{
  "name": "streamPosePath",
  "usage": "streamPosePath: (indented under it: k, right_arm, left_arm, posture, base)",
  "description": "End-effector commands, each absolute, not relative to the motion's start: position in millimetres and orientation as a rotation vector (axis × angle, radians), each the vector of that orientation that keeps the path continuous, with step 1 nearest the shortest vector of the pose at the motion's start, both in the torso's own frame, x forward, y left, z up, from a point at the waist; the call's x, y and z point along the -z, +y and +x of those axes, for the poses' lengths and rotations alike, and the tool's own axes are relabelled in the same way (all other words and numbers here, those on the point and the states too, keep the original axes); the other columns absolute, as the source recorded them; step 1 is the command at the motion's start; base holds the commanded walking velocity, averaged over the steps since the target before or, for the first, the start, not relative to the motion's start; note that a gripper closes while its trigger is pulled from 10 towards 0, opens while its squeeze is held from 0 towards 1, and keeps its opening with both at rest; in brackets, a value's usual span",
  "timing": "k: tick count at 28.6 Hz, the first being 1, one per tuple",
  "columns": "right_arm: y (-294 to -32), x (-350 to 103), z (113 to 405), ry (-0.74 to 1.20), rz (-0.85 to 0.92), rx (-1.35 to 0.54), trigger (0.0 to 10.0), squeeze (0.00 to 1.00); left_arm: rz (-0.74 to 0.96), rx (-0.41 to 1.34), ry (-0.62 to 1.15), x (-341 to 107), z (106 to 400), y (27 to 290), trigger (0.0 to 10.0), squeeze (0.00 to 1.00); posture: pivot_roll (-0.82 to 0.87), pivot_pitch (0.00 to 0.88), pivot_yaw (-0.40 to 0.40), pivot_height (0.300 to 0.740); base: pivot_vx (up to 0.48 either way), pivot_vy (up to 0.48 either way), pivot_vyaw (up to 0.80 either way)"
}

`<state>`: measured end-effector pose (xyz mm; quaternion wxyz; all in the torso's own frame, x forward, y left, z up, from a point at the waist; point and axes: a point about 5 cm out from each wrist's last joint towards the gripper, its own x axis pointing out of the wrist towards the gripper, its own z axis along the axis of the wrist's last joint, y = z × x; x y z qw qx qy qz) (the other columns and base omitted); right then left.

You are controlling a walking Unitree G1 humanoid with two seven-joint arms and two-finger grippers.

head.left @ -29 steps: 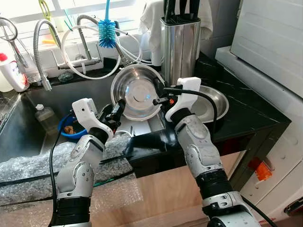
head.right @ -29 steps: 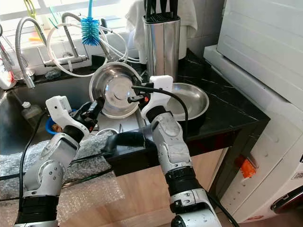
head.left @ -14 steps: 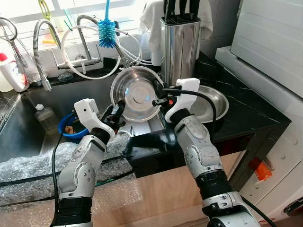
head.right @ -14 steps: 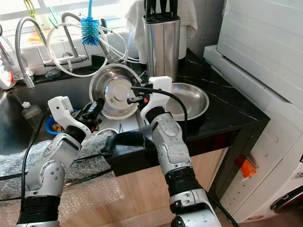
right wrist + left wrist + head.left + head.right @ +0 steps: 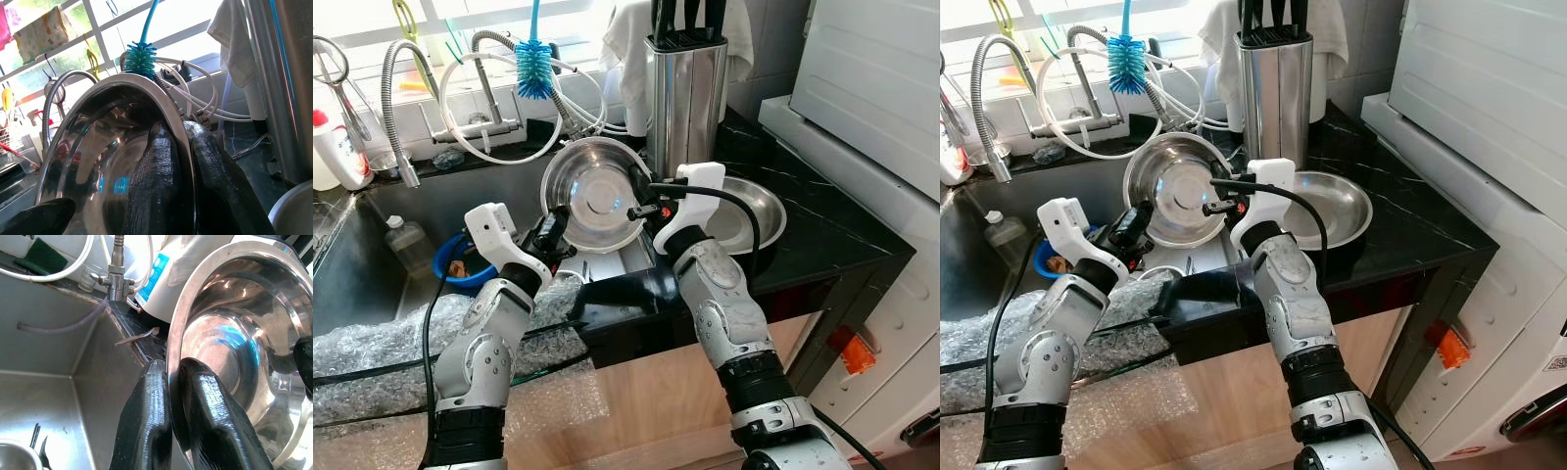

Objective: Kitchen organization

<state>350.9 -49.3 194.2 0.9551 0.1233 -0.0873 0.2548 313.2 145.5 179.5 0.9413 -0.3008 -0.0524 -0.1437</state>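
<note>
A steel bowl [image 5: 597, 196] is held on edge, its hollow facing me, above the sink's right end. My left gripper [image 5: 551, 235] is shut on its lower left rim; in the left wrist view the rim runs between the two black fingers [image 5: 146, 421]. My right gripper [image 5: 641, 209] is shut on the bowl's right rim, and the right wrist view has one finger [image 5: 154, 186] inside the bowl [image 5: 98, 161] and the other outside. A second, wider steel bowl [image 5: 759, 211] rests on the black counter [image 5: 822, 230] behind my right wrist.
A steel knife block [image 5: 685, 88] stands close behind the held bowl. A blue bottle brush [image 5: 534, 64], hoses and a faucet [image 5: 396, 108] line the sink's back. The sink [image 5: 362, 274] holds a blue dish [image 5: 460, 264]. Bubble wrap [image 5: 372, 352] covers the near edge.
The bowl and both grippers have barely shifted; both grips on the rim are the same.
</note>
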Motion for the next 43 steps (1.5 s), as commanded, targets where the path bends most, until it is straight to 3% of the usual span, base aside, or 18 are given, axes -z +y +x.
streamPosePath:
  k: [1,9,10,11,24,25,26,27,43]
  right_arm:
    - [-40,-203,349,-0.198,0.252,-0.545,10.0,0.00]
    - [-39,-203,349,-0.195,0.253,-0.550,10.0,0.00]
    - [-38,-203,349,-0.199,0.258,-0.552,10.0,0.67]
    - [-38,-203,348,-0.200,0.262,-0.552,10.0,1.00]
    - [-40,-204,349,-0.194,0.264,-0.536,10.0,1.00]
    - [-40,-204,350,-0.194,0.262,-0.532,10.0,0.71]
    - [-41,-204,350,-0.195,0.260,-0.528,10.0,0.05]
    - [-41,-205,351,-0.196,0.258,-0.521,10.0,0.00]
    - [-66,-214,357,-0.225,0.296,-0.339,10.0,0.00]
  left_arm:
    - [-0.584,0.276,-0.104,-180,315,150,0.0,0.00]
    - [-0.584,0.293,-0.101,-180,314,149,0.0,0.00]
    - [-0.586,0.297,-0.100,-180,313,148,0.0,0.00]
    - [-0.586,0.299,-0.100,-180,313,148,0.0,0.00]
    - [-0.611,0.300,-0.097,-180,313,146,0.0,0.00]
    - [-0.614,0.298,-0.098,-180,314,146,0.0,0.00]
    - [-0.615,0.297,-0.098,-180,314,147,0.0,0.00]
    - [-0.617,0.293,-0.101,-180,314,147,0.0,0.00]
    - [-0.756,0.126,-0.165,-185,321,171,0.0,0.00]
  posture:
    - [-0.06,0.000,0.090,0.740]
    - [-0.06,0.000,0.091,0.740]
    - [-0.06,0.000,0.090,0.740]
    - [-0.06,0.000,0.090,0.740]
    - [-0.06,0.000,0.093,0.740]
    - [-0.06,0.000,0.093,0.740]
    - [-0.06,0.000,0.092,0.740]
    - [-0.06,0.000,0.092,0.740]
    - [-0.07,0.000,0.094,0.740]
  base:
    - [0.000,0.000,0.00]
    - [0.000,0.000,0.00]
    - [0.000,0.000,0.00]
    - [0.000,0.000,0.00]
    - [0.000,0.000,0.00]
    - [0.000,0.000,0.00]
    - [0.000,0.000,0.00]
    - [0.000,0.000,0.00]
    - [0.000,0.000,0.00]
